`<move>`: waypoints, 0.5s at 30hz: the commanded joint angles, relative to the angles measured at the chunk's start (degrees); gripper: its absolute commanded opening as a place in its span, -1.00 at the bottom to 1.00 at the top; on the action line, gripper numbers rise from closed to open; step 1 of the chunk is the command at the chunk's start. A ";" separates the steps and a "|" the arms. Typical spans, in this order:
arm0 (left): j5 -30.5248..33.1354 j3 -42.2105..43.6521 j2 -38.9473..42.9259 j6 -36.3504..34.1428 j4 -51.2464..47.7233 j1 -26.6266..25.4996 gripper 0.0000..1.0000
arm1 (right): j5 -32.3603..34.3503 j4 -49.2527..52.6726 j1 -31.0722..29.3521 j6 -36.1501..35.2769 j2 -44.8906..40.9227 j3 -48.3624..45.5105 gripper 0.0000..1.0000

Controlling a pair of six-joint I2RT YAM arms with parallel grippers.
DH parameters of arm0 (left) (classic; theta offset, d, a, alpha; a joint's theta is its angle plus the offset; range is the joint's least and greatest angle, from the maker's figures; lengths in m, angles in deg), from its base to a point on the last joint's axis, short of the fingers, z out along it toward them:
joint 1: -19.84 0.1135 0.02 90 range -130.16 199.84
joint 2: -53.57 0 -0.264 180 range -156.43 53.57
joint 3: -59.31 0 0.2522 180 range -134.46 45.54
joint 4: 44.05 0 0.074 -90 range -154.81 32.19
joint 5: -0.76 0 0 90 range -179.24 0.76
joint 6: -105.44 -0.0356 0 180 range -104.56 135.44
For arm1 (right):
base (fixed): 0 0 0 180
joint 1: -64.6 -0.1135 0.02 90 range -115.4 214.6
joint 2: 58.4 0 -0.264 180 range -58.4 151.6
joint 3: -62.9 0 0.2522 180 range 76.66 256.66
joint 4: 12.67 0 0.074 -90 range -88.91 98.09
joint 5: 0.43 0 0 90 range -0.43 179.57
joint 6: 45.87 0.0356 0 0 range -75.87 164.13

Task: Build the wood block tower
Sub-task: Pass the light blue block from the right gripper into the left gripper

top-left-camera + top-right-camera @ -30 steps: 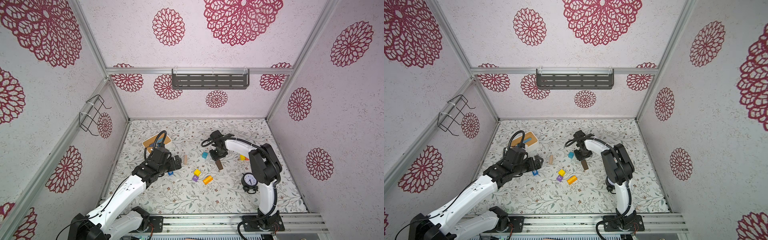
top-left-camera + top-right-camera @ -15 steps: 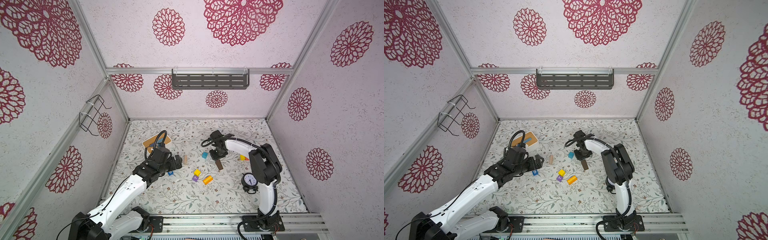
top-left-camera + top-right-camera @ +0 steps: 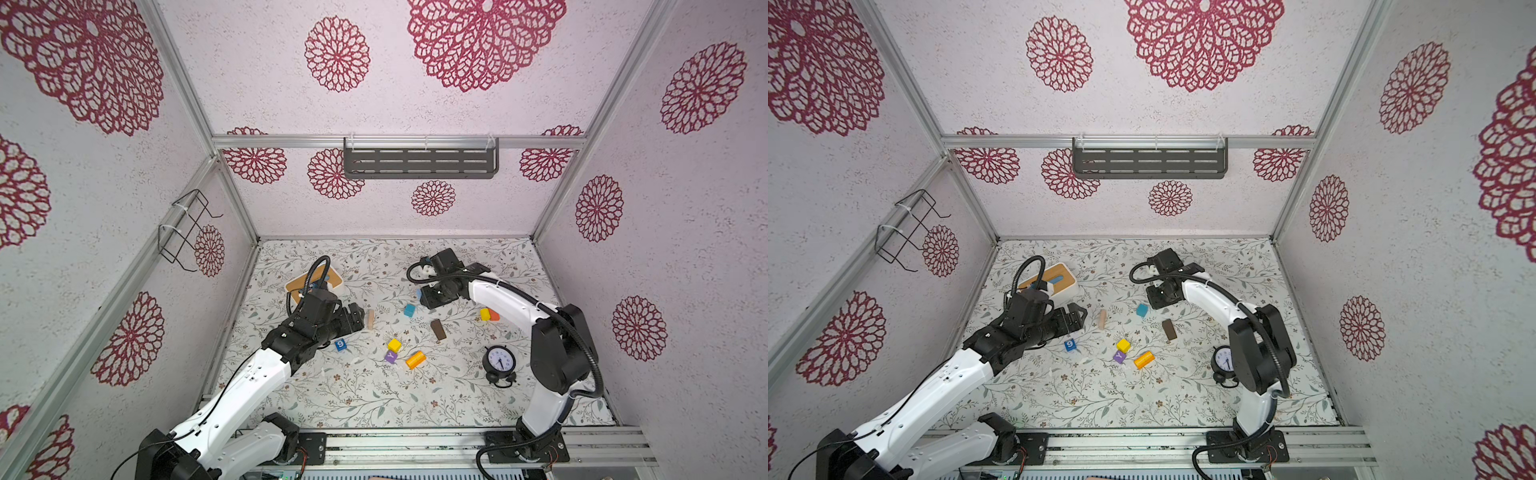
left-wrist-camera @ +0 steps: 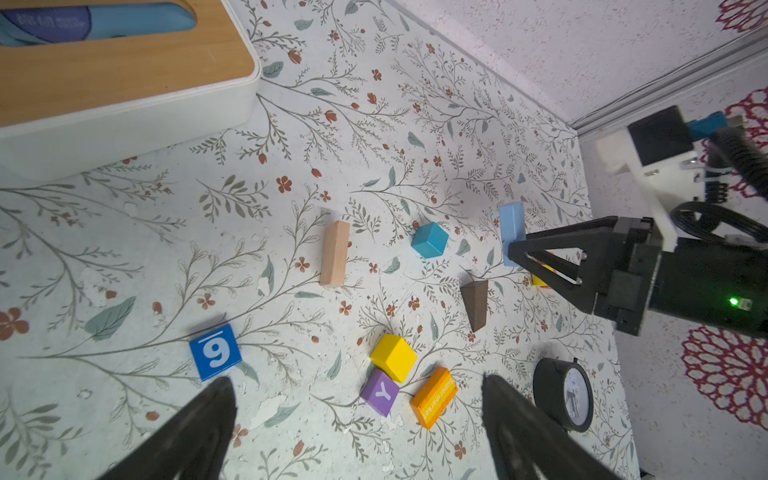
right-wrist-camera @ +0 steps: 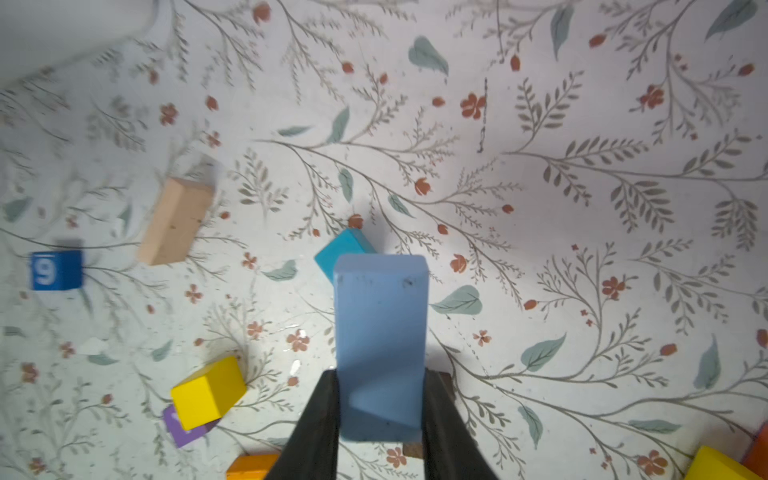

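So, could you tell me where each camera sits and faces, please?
Top views: high above the base rail, looking down at the table; both arms show.
Left wrist: above its open left pincer, facing the scattered blocks; right pincer beyond.
Right wrist: above its fingers, looking down at the clamped light blue bar.
Shared: all show the blue "9" cube.

Ten wood blocks (image 3: pixel 414 360) are showing in the cell — four cubes (image 3: pixel 409 310), three bars (image 3: pixel 437 329), three of unclear shape — while one alarm clock (image 3: pixel 500 360) and one wood-lidded white box (image 3: pixel 335 282) are sharing the scene.
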State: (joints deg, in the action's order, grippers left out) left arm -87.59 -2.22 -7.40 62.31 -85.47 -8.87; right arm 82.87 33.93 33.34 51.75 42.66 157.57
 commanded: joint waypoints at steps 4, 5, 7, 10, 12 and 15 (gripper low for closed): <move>-3.18 -3.65 -4.29 2.59 6.25 0.26 0.70 | -6.41 -5.01 -1.69 3.99 -6.80 -2.66 -0.56; -3.52 -4.22 -5.09 2.61 6.70 0.11 0.66 | -7.30 -5.79 -1.85 4.40 -7.48 -3.28 -0.56; -3.76 -5.49 -6.75 2.37 7.81 -0.49 0.56 | -8.97 -7.55 -2.20 5.27 -8.92 -4.64 -0.56; -3.45 -7.43 -9.30 2.00 9.04 -1.68 0.39 | -10.53 -10.28 -2.63 6.49 -10.66 -6.65 -0.56; -3.65 -8.49 -11.39 1.99 10.31 -2.56 0.23 | -11.54 -11.75 -2.85 7.28 -11.21 -7.62 -0.56; -3.99 -10.66 -14.67 2.21 11.19 -3.57 0.08 | -12.57 -13.42 -3.25 8.20 -11.56 -8.42 -0.57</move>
State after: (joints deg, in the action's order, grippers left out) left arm -91.07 -10.92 -20.05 63.86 -77.34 -11.51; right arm 72.99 24.43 30.52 57.65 33.61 149.24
